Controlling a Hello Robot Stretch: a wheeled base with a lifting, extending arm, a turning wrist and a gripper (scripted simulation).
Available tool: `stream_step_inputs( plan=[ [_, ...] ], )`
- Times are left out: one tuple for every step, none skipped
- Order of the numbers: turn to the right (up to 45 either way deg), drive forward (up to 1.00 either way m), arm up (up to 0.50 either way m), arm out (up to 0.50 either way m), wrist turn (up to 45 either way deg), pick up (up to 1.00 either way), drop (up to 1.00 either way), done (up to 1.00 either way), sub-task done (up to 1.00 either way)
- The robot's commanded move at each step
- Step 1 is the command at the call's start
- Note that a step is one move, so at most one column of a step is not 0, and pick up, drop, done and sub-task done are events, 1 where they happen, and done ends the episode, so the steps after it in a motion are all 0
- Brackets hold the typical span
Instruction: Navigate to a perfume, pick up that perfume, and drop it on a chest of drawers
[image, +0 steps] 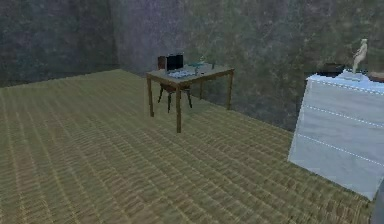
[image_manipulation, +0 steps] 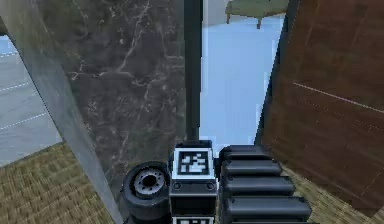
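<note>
Where the perfume stands I cannot tell. The likeliest candidates are a few small pale shapes on the desk (image: 205, 78) in the upper middle of the forward view, beside the laptop (image: 174, 62), and they are too small to name.

I judge that a perfume will be a small glass bottle: light, stiff, smooth enough to slip, and quick to break if it drops onto the woven brown floor (image: 90, 150). I would take it low across the body, below the cap. A cap may pull off, and a narrow bottle tips at a nudge.

1 chair (image: 172, 95) sits behind the desk, so the near edge looks the better approach. The white chest of drawers (image: 340, 130) stands at the forward view's right edge, with 1 pale statue (image: 358, 55) and 1 dark flat thing (image: 331, 68) on top.

At the bottom middle of the arm side view, the gripper (image_manipulation: 150, 188) shows as a dark body just left of a white square (image_manipulation: 195, 165), with the ribbed arm (image_manipulation: 255, 190) to the right. I cannot make out its fingers, so I cannot tell how they stand or whether it holds anything. A dark marble wall (image_manipulation: 120, 80) rises at left and a wooden panel (image_manipulation: 330, 100) at right.
</note>
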Motion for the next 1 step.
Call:
stream_step_inputs(
  plan=[
    [0.0,0.45,0.00,0.00,0.0,0.00,0.00,0.00,0.00]
  ],
)
